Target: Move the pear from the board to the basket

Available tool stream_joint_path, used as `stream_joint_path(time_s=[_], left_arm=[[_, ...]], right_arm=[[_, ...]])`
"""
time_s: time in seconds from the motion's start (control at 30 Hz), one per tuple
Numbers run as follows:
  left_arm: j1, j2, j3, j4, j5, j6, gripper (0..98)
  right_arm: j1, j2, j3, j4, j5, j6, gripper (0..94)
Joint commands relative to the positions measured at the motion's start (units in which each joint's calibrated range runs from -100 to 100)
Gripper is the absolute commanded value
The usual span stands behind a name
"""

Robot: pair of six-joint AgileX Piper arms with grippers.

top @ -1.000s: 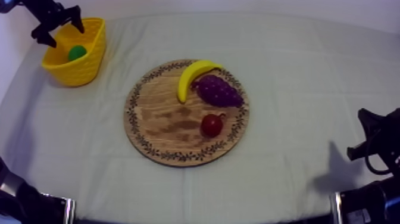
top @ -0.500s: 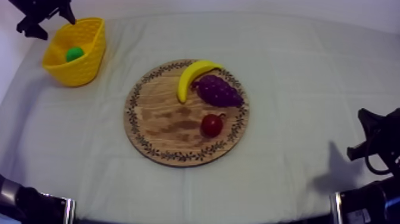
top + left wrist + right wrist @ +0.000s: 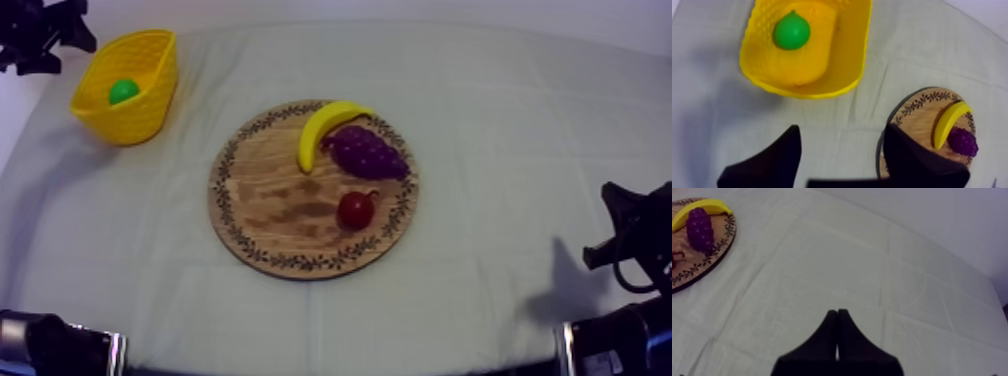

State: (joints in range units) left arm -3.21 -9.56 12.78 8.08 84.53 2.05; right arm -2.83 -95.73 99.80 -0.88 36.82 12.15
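Pear (image 3: pixel 792 31) lies inside the yellow basket (image 3: pixel 847 75) at the far left of the worktop (image 3: pixel 520 120), well apart from the wooden board (image 3: pixel 270 205), which carries the banana (image 3: pixel 322 128), grapes (image 3: pixel 368 152) and small red fruit (image 3: pixel 355 210). Left jaws wide apart with nothing between them, raised near the basket's outer side. Right jaws pressed together into a narrow wedge, holding nothing, over bare worktop to the right of the board
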Motion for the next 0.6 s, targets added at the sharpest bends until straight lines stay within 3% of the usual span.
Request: stream_joint_path(time_s=[0.0,0.37,0.57], left_arm=[[0.1,-5.0,5.8,-0.05,-4.0,-0.1,54.1],[1.0,-19.7,21.9,0.00,-15.1,0.2,38.1],[1.2,-26.3,30.4,0.27,-20.4,-0.8,23.1]], right_arm=[[0.0,0.0,0.0,0.0,0.0,0.0,0.2],[0.0,0.0,0.0,0.0,0.0,0.0,0.2],[0.0,0.0,0.0,0.0,0.0,0.0,0.2]])
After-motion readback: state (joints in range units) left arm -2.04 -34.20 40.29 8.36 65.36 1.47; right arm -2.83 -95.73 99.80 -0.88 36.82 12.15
